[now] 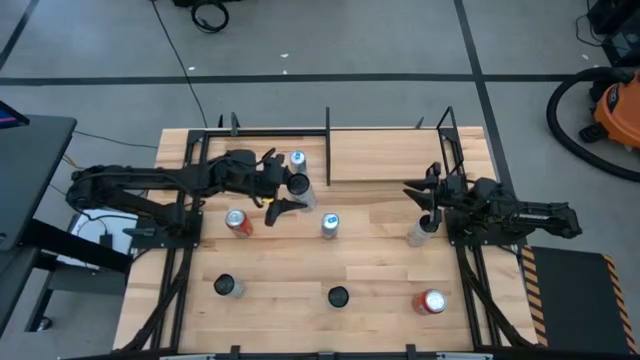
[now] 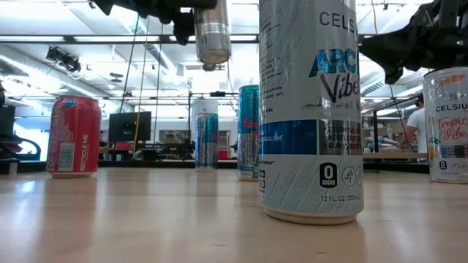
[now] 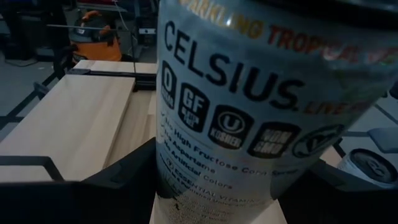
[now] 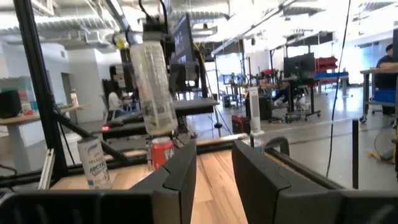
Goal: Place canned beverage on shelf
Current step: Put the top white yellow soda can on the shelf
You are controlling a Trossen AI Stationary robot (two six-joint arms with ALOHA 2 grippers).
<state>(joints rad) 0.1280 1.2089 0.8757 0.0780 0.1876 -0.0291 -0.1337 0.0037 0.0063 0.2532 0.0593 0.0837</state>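
My left gripper (image 1: 285, 195) is shut on a silver Celsius can (image 3: 249, 106) and holds it in the air left of the table's middle. The low view shows this can (image 2: 212, 33) well above the tabletop. The shelf (image 1: 390, 155), a pale panel edged by black rods, lies at the table's far side, to the right of the can. It also shows past the can in the left wrist view (image 3: 68, 124). My right gripper (image 4: 214, 174) moves near the table's right edge, its fingers a little apart with nothing between them. My left gripper pinches the can's side wall (image 3: 168, 180) between its two fingers, one finger (image 3: 118, 183) on either side. The fingers come almost level from the table's left. The can is lifted clear of the table and stands nearly upright, its lower end (image 4: 158, 127) hanging free below the hold.
Several other cans stand on the planked table: a blue-topped one (image 1: 297, 158) just beyond the held can, a red one (image 1: 237, 222), one at the middle (image 1: 329, 225), one by my right gripper (image 1: 420, 235), and three along the near side, among them a red one (image 1: 432, 302).
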